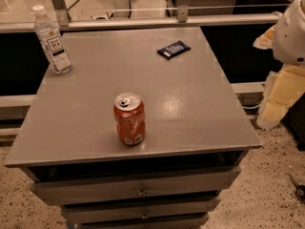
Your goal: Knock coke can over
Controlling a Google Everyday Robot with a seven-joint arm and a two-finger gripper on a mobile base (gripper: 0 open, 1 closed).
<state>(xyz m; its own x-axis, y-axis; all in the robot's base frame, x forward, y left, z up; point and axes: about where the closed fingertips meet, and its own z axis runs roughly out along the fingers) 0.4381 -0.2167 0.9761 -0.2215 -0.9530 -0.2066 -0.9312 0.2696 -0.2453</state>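
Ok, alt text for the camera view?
A red-orange coke can stands upright near the front edge of a grey drawer cabinet, with a plastic bottle at the back left corner and a dark packet toward the back right. The pincer is in view, white and open, at the right edge.

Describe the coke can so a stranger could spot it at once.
On the grey drawer cabinet, left of the white arm part (claw in view), the coke can stands upright near the front edge. It is short, red-orange and silver-topped, unlike the tall clear bottle back left and the flat dark packet behind.
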